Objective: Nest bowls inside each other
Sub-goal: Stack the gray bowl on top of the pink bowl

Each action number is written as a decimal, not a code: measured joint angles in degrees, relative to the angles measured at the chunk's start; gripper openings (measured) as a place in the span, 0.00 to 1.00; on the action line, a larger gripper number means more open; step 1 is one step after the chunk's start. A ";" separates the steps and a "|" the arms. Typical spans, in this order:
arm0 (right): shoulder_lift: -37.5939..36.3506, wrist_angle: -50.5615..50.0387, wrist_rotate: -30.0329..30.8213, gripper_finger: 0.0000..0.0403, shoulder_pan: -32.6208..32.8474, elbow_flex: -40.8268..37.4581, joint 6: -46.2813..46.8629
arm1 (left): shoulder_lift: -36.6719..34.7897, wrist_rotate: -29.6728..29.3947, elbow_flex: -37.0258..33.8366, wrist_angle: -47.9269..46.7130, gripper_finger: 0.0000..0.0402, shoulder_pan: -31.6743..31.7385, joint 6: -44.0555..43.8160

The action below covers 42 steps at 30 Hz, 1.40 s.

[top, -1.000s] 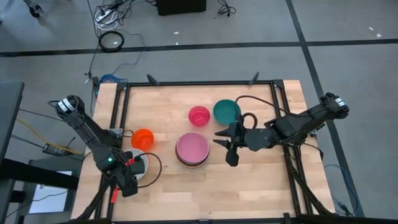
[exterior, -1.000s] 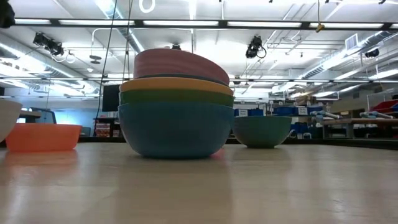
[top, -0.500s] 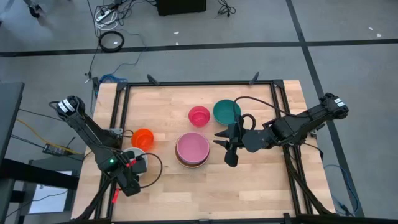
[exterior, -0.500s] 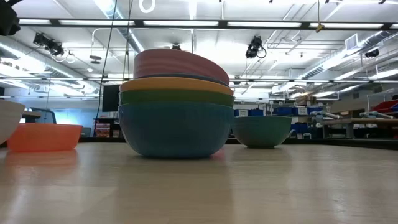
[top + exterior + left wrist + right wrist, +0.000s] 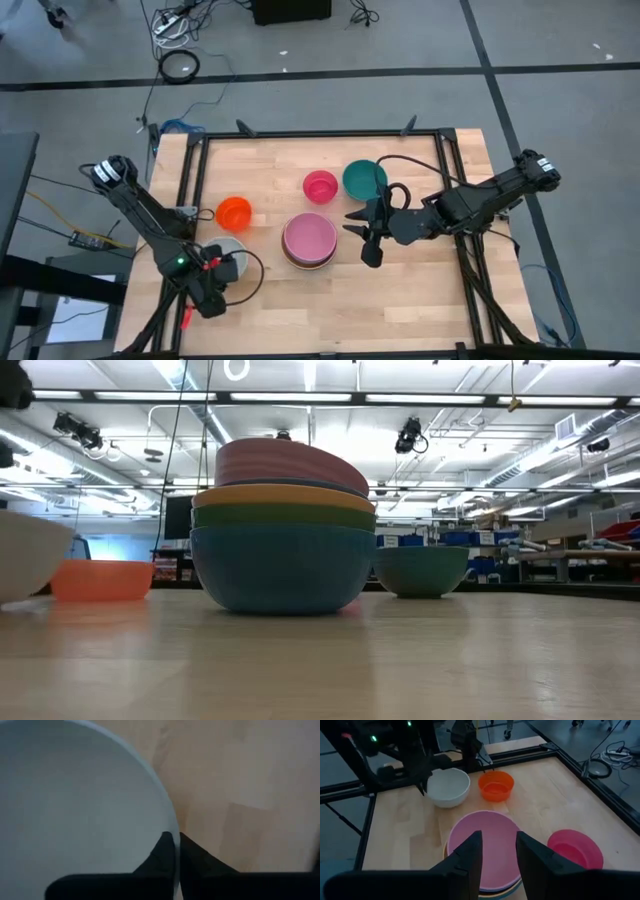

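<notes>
A white bowl (image 5: 230,250) stands near the middle of the table's left side, with my left gripper (image 5: 176,847) shut on its rim. Beside it sits an orange-red bowl (image 5: 234,213). At the table's middle, a stack (image 5: 308,240) holds a mauve bowl on top, then orange, green and blue (image 5: 283,565). A pink bowl (image 5: 320,186) and a teal bowl (image 5: 364,179) stand behind the stack. My right gripper (image 5: 497,852) hovers open just right of the stack, with nothing between its fingers. My left gripper pinches the white bowl's rim (image 5: 172,827) on the bowl's near side. One finger (image 5: 162,852) is inside the bowl and the other is outside. The fingers come from above, pointing steeply down. The bowl's base is on the table.
A black frame rail (image 5: 190,190) runs along the table's left edge close to the white bowl. Bare wood (image 5: 330,310) lies between the stack and the near edge. The right arm (image 5: 470,205) reaches in from the right side.
My left gripper has shut on the white bowl's rim, having stood wide open a moment before. The white bowl has shifted a little toward the table's middle. The orange-red bowl has slid slightly toward the far right.
</notes>
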 joint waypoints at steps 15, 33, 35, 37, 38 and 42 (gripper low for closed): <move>-0.02 -11.54 11.05 0.27 -1.90 0.00 5.33 | -0.32 -23.90 23.06 -10.85 0.02 6.36 30.57; -0.02 -19.76 12.96 0.27 -3.23 0.00 12.16 | 3.37 -0.56 24.36 10.44 0.02 32.94 64.47; -0.02 -19.80 13.62 0.27 -3.23 0.00 12.38 | 5.09 2.31 24.36 12.01 0.02 33.60 65.41; -0.02 -19.85 13.74 0.27 -3.23 0.00 12.43 | 6.88 4.45 24.36 12.17 0.02 34.01 66.03; -0.02 -19.85 13.75 0.27 -3.23 0.00 12.43 | 7.88 5.22 24.36 11.67 0.02 34.24 66.00; -0.02 -20.01 13.73 0.27 -3.23 0.00 12.43 | 11.16 8.23 24.34 9.52 0.02 34.69 63.58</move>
